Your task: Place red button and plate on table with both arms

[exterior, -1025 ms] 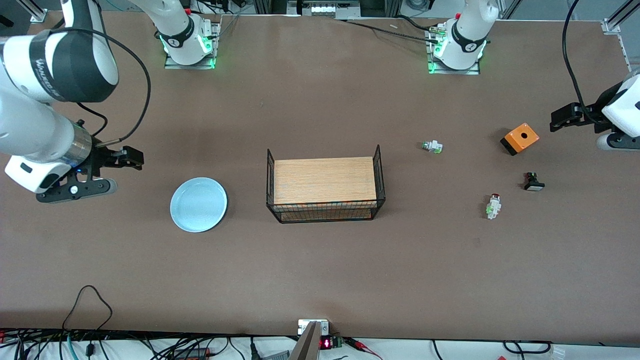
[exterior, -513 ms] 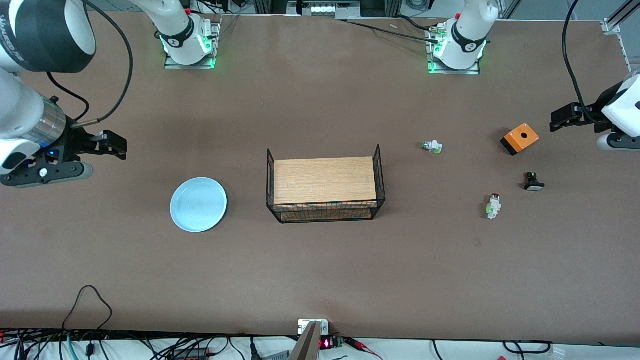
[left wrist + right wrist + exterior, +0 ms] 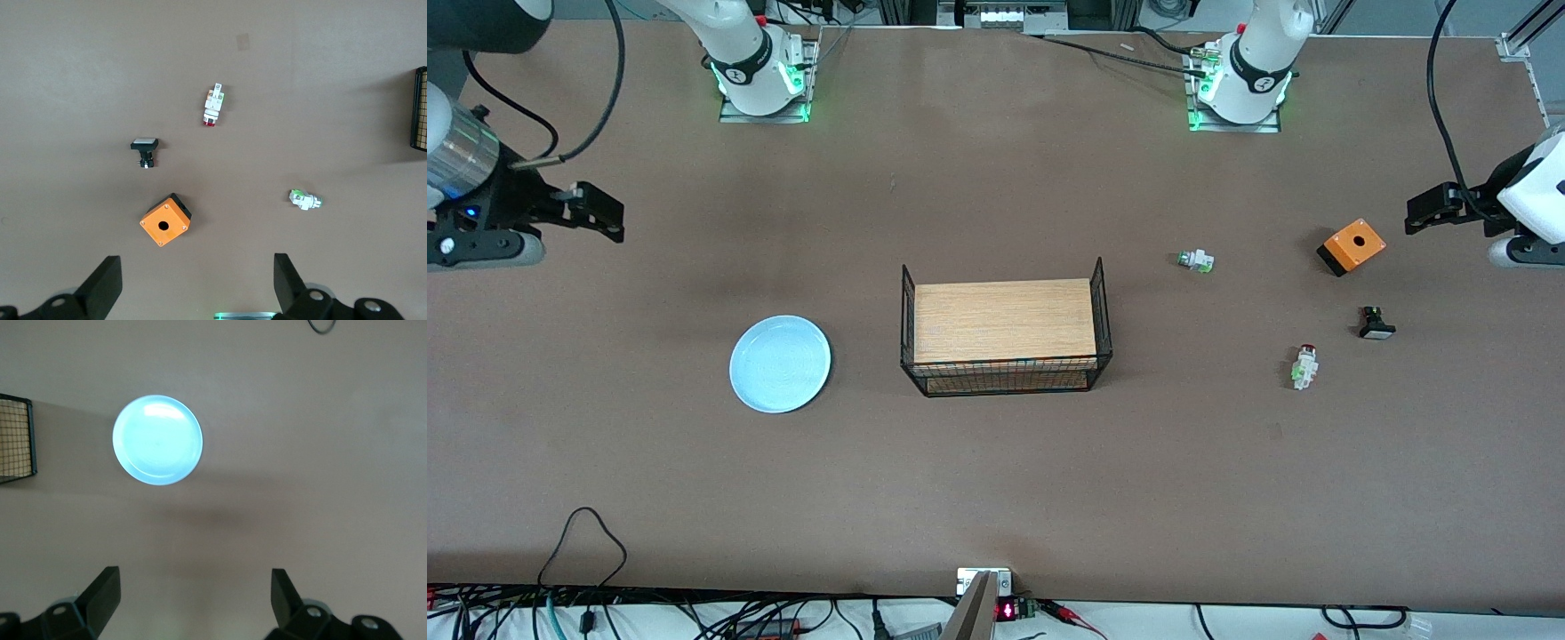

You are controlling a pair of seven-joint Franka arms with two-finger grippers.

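Seemingly complete: plate (image 3: 780, 364) and red button (image 3: 1304, 365) lie on the table (image 3: 996, 489), away from my empty, spread left gripper (image 3: 195, 283) and right gripper (image 3: 193, 597).

1. Right arm (image 3: 734, 44): glossy white jointed shell, black band with white mark near base, red stud; green glow at grey base plate.
2. Left arm (image 3: 1258, 53): same white shell, black band, green-lit base.
3. Right wrist: bare metal ring, blue light, looping black cable.
4. Grippers: black, two blunt fingers (image 3: 100, 593), round screws.
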